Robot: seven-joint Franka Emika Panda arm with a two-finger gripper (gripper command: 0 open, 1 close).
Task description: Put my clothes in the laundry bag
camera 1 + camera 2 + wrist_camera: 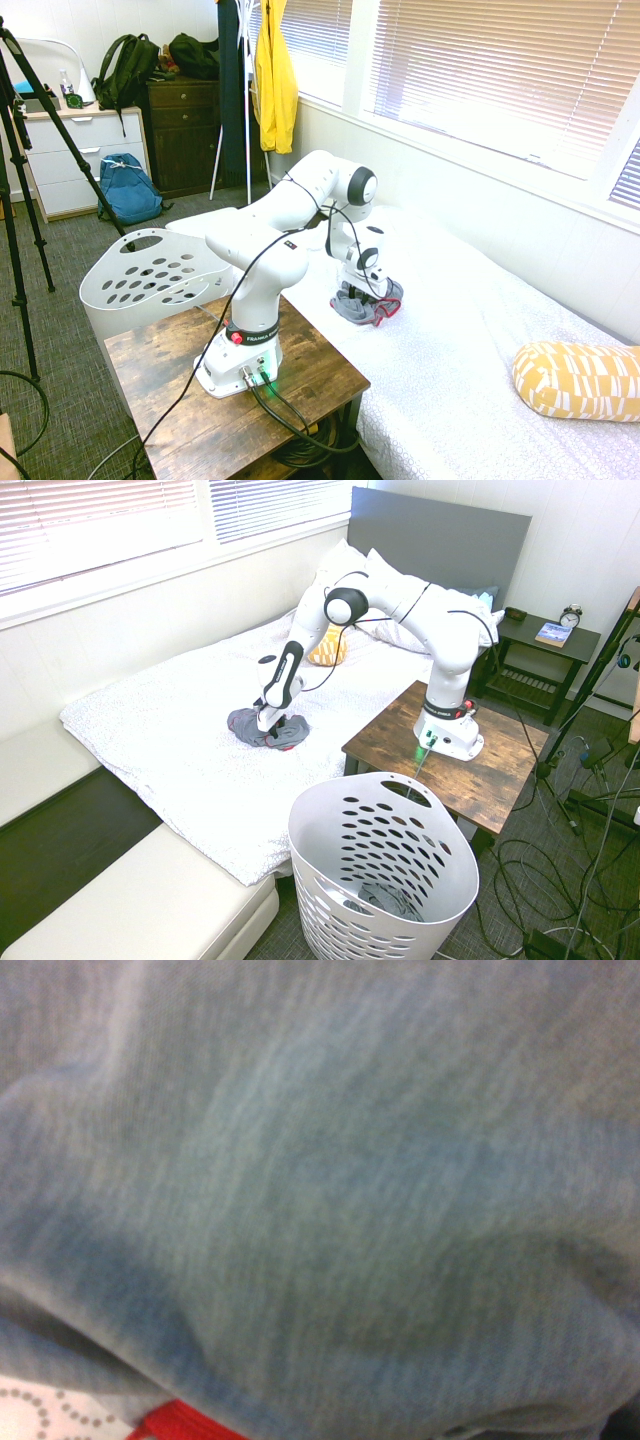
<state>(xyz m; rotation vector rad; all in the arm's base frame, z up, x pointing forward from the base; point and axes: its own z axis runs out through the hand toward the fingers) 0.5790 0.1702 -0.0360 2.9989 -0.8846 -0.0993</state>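
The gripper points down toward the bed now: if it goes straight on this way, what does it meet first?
Most likely the grey garment on the bed: the gripper is right at it, and grey fabric fills the wrist view. Actual contact is unclear.

The black band on the arm's base reads "FRANKA"
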